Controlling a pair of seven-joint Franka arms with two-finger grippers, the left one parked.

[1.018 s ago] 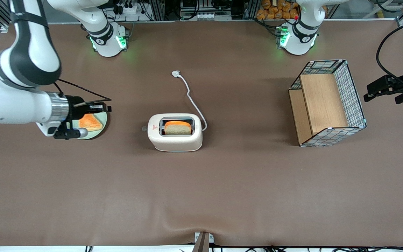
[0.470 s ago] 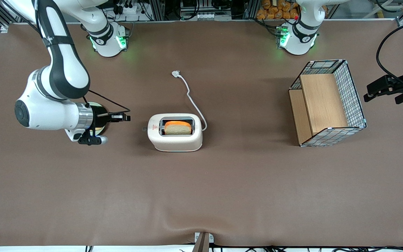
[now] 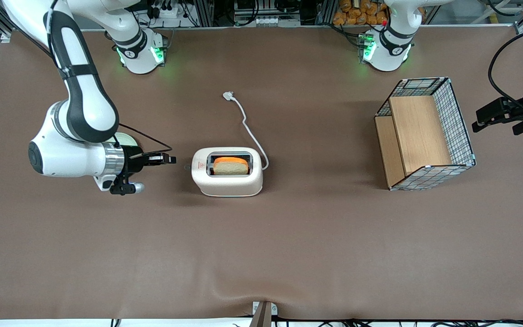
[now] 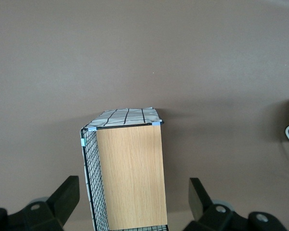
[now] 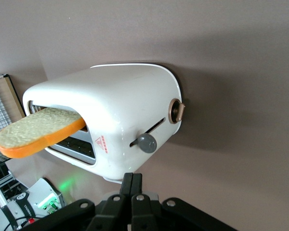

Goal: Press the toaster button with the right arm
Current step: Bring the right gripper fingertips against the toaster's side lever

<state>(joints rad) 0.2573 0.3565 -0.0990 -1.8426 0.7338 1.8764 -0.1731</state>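
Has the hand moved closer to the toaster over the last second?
Yes. The hand has travelled toward the toaster, off the plate, and now sits just short of the toaster button.

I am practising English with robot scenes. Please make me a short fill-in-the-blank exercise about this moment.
1. A slice of ____ stands in the slot of the toaster.
2. The end effector is beside the toaster's narrow end, with its fingers ____.
3. The toaster button is a small knob of ____ colour.
4. The toaster's plug lies on the ____.

Missing words: bread; shut; grey; table
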